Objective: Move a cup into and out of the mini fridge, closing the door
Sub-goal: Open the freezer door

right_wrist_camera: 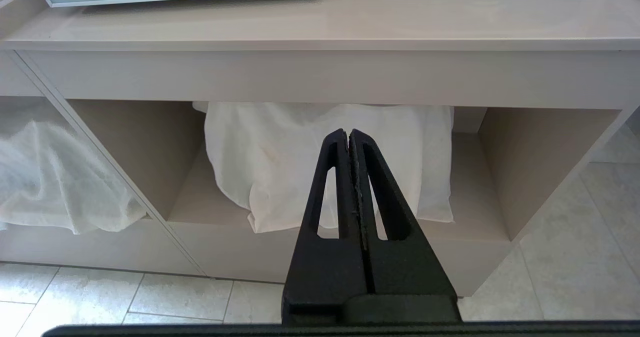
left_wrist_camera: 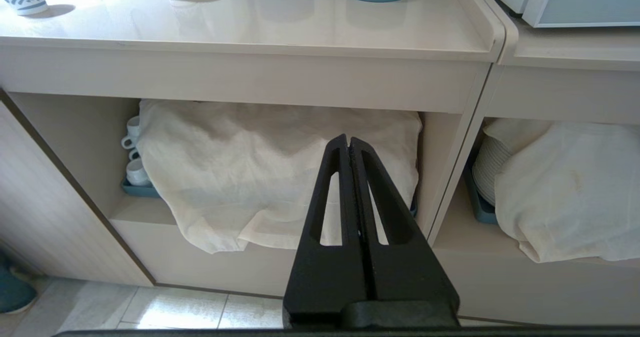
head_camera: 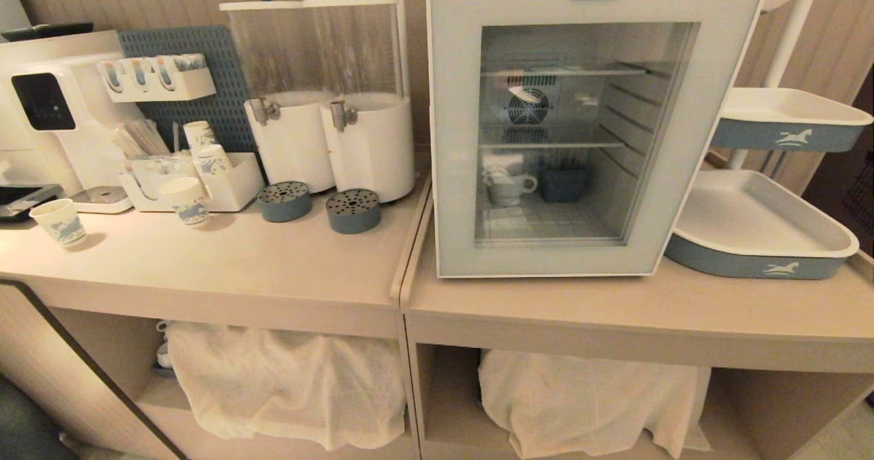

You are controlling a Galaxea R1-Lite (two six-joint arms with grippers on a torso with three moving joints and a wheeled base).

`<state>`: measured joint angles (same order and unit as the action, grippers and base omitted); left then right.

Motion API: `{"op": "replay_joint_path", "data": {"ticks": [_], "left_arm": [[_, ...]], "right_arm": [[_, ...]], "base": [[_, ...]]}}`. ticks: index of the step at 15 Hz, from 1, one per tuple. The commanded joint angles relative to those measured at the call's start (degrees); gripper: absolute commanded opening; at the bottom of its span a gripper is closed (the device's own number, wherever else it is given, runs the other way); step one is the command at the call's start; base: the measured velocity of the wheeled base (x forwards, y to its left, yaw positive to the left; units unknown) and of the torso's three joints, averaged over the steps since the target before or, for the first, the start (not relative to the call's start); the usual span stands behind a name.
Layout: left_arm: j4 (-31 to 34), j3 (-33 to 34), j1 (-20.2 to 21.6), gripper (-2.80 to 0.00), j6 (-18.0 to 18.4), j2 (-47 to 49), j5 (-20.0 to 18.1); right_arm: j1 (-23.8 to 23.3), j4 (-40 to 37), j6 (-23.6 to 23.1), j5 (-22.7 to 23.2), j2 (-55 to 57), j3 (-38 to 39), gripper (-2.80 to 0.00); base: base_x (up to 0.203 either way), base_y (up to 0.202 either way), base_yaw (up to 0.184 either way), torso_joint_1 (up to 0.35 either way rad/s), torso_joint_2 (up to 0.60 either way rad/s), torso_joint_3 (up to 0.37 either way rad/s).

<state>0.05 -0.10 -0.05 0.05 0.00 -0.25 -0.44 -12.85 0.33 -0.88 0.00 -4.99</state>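
Beige counter (head_camera: 273,269) carries the mini fridge (head_camera: 587,132), its door (head_camera: 450,139) closed. Through the glass, the cup (head_camera: 509,188) sits on the fridge floor beside a dark box (head_camera: 565,183). My left gripper (left_wrist_camera: 348,144) and right gripper (right_wrist_camera: 348,138) hang below counter level, both clenched on nothing, facing cloth-covered shelves (left_wrist_camera: 280,177).

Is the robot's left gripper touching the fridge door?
Apart. The left wrist view shows the left gripper down before the cloth-covered shelf, well below the door.
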Motion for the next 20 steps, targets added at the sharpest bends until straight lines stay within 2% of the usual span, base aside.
{"op": "replay_joint_path", "data": {"ticks": [1, 12, 17, 20], "left_arm": [[0.0, 0.0, 0.0, -2.80, 0.0, 0.0, 0.0], [0.0, 0.0, 0.0, -2.80, 0.2, 0.0, 0.0], [0.5, -0.1, 0.0, -2.80, 4.6, 0.1, -0.2], [1.5, -3.1, 0.0, -2.80, 5.0, 0.0, -0.3]], "right_arm": [[0.0, -0.1, 0.0, 0.0, 0.0, 0.0, -2.80], [0.0, -0.1, 0.0, 0.0, 0.0, 0.0, -2.80], [0.0, -0.1, 0.0, 0.0, 0.0, 0.1, -2.80], [0.0, -0.1, 0.0, 0.0, 0.1, 0.1, -2.80]], "base": [[0.000, 0.000, 0.000, 0.000, 0.00, 0.000], [0.000, 0.000, 0.000, 0.000, 0.00, 0.000], [0.000, 0.000, 0.000, 0.000, 0.00, 0.000], [0.000, 0.000, 0.000, 0.000, 0.00, 0.000]]}}
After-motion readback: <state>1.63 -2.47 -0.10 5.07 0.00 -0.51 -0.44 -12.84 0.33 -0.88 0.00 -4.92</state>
